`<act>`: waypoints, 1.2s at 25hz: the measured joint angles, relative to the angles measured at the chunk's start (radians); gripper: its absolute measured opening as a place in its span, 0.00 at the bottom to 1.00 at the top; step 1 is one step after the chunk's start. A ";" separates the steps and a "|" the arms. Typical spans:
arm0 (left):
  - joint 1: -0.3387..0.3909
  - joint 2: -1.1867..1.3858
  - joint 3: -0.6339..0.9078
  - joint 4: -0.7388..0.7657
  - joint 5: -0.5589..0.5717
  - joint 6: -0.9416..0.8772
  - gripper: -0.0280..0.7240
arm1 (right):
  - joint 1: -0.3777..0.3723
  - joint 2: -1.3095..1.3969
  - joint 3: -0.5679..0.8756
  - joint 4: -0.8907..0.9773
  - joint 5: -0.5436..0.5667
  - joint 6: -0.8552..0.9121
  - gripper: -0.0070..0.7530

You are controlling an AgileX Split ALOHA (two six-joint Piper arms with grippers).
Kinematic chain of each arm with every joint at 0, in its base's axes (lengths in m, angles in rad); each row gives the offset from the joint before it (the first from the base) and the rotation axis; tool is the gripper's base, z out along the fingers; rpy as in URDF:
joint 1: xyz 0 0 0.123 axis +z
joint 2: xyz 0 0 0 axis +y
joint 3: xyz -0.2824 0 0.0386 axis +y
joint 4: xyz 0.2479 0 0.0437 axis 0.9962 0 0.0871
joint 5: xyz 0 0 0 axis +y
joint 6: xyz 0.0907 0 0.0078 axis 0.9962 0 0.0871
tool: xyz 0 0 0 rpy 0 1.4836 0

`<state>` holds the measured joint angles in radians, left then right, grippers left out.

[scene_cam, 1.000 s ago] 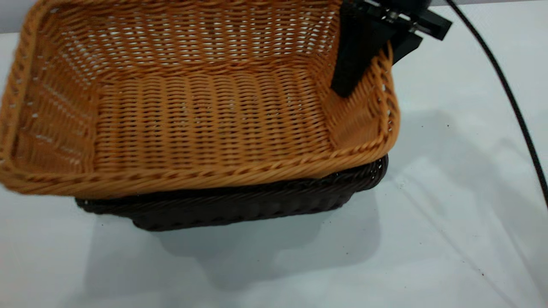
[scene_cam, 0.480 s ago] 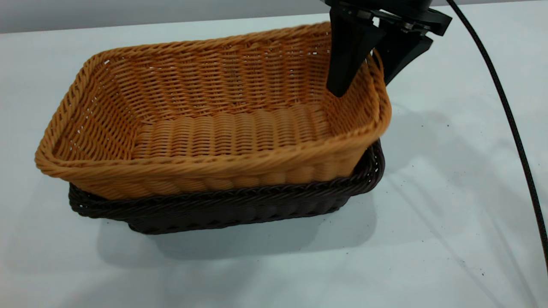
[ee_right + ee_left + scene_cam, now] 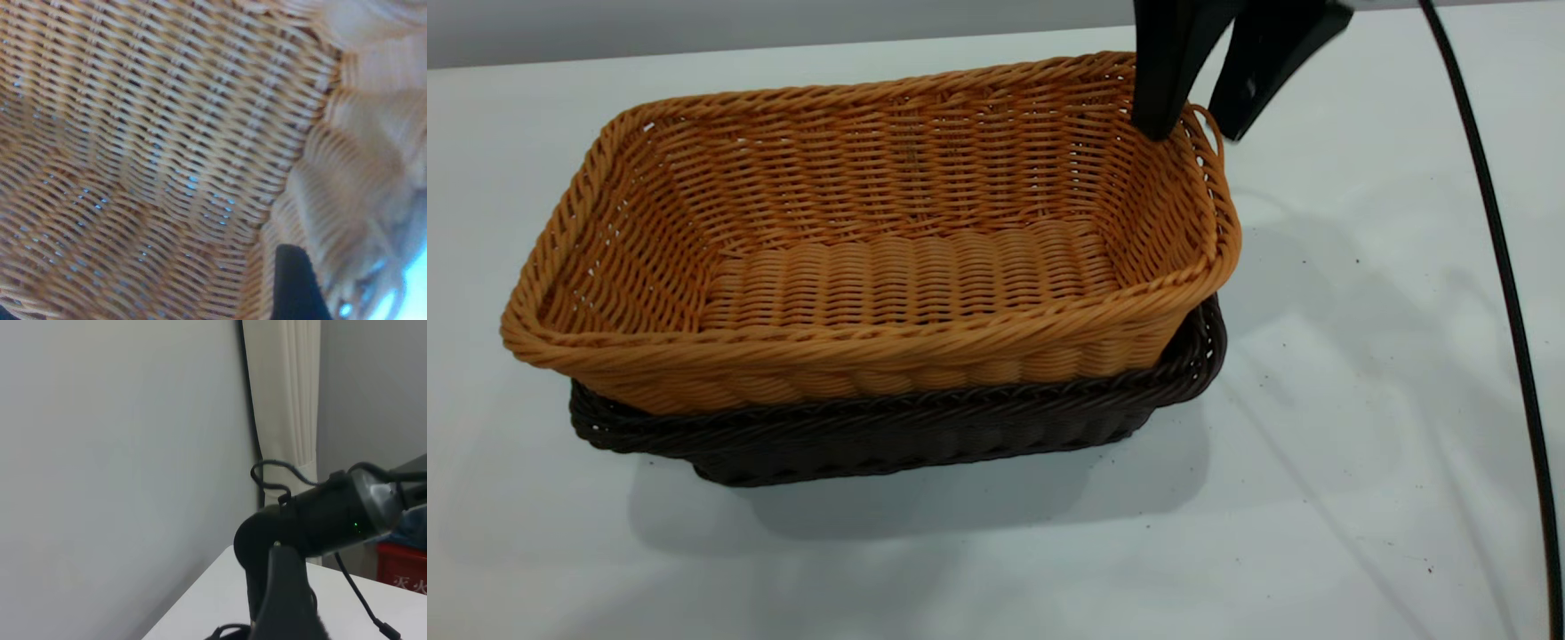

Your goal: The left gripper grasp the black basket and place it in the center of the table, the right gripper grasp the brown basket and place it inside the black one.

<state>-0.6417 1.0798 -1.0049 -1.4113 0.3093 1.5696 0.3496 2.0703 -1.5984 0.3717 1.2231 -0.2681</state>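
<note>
Right gripper [image 3: 1199, 129], two flat pointed black fingers: spread apart, holding nothing, tips straddling the far right rim corner of the orange-tan rectangular woven wicker basket [image 3: 889, 267]. That basket sits nested inside the dark brown-black rectangular woven wicker basket [image 3: 925, 427], only the dark rim and lower wall showing. Both rest on the white-grey speckled table [image 3: 1360, 444]. Left gripper: not seen over the table.
</note>
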 joint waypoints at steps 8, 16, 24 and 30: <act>0.000 0.000 0.000 0.004 -0.007 0.000 0.59 | 0.000 -0.056 -0.122 -0.066 0.001 0.030 0.52; 0.000 -0.008 0.026 0.061 -0.001 0.000 0.43 | 0.000 -0.213 -0.144 -0.141 0.002 0.048 0.45; 0.000 -0.070 0.043 0.201 0.067 -0.003 0.15 | 0.000 -0.461 -0.144 -0.141 0.002 0.082 0.28; 0.000 -0.149 0.043 0.404 0.156 -0.197 0.04 | 0.000 -0.671 -0.144 -0.139 0.003 0.130 0.10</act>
<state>-0.6417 0.9309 -0.9621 -1.0076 0.4652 1.3728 0.3496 1.3997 -1.7423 0.2324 1.2260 -0.1376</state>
